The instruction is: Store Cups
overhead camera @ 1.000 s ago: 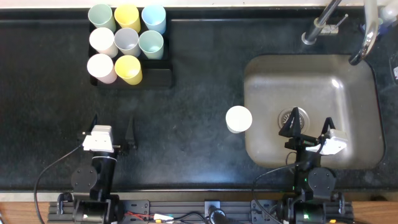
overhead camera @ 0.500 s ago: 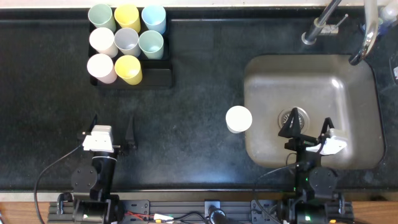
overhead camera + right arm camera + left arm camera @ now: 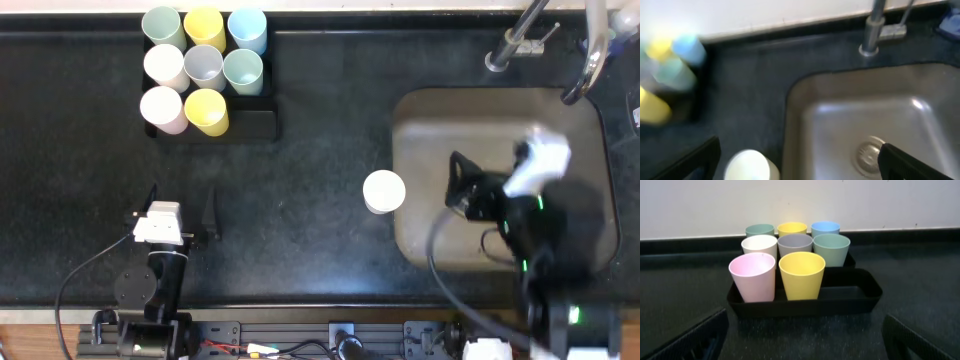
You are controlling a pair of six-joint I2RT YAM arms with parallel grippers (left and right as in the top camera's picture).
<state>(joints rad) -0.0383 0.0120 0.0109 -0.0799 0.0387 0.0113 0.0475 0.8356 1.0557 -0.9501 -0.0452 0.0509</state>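
Observation:
A white cup (image 3: 384,191) stands upside down on the dark counter just left of the sink (image 3: 570,120); in the right wrist view the white cup (image 3: 751,165) sits between my fingers' line and the sink's left rim. My right gripper (image 3: 487,172) hangs open above the sink, right of that cup. The black tray (image 3: 256,125) at the back left holds several pastel cups (image 3: 205,65), with its front right slot bare. My left gripper (image 3: 181,201) hangs open above the counter, well in front of the tray (image 3: 852,287) and its cups (image 3: 802,274).
A faucet (image 3: 520,35) rises behind the sink, seen too in the right wrist view as the faucet (image 3: 874,27). The drain (image 3: 870,152) lies at the basin's middle. Open counter stretches between the tray and the sink.
My right arm has risen from its rest at the sink's front and swung up toward the cup side. The left arm and the cups have not moved.

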